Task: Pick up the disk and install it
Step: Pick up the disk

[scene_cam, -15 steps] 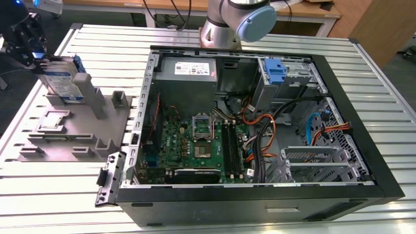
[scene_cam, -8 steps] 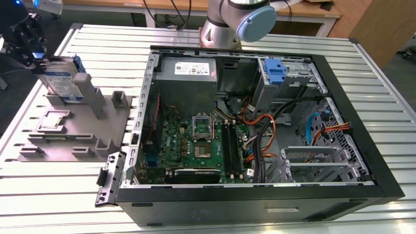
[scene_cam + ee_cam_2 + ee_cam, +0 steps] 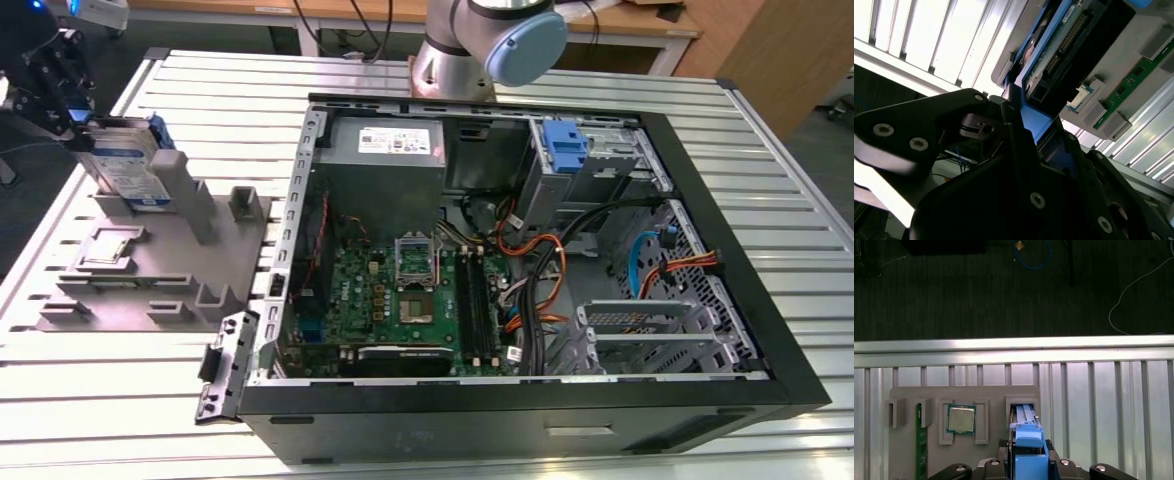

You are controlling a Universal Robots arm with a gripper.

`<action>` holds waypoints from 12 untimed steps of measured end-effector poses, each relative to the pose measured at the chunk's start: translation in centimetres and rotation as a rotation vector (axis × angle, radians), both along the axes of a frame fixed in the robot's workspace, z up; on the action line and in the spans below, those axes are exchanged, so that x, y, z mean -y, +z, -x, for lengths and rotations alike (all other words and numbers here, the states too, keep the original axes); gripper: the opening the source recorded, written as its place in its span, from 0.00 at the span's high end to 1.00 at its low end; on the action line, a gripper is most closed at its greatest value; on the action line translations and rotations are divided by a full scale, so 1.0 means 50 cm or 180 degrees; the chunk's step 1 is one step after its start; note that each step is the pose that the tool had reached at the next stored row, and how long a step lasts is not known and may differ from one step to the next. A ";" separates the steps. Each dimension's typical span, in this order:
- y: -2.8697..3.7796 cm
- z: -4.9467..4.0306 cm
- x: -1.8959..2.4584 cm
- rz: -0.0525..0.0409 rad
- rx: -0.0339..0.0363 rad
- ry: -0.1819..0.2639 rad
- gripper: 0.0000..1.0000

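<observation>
Disk (image 3: 127,168) upright in grey holder (image 3: 150,272), top edge clamped by pincer (image 3: 83,124)

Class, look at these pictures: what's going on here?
A robot arm's gripper is closed on the blue-framed disk, which stands upright in a slot of the grey fixture tray on the exterior view's left. The disk is not yet installed: the open computer case lies beside the tray, apart from the gripper.
</observation>
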State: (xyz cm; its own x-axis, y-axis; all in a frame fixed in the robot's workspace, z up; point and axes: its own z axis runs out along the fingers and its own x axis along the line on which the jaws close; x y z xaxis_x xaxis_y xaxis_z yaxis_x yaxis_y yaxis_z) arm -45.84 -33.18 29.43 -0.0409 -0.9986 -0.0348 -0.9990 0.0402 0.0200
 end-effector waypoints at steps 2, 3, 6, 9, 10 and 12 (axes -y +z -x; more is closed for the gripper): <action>0.000 0.000 0.0000 0.0000 0.0000 0.0000 0.64; 0.000 0.000 0.0000 0.0000 0.0000 0.0000 0.64; 0.000 0.000 0.0000 0.0000 0.0000 0.0000 0.64; 0.000 0.000 0.0000 0.0000 0.0001 0.0000 0.64; 0.002 0.000 0.0000 0.0001 0.0001 0.0000 0.64; 0.005 0.000 0.0000 0.0005 0.0000 0.0000 0.64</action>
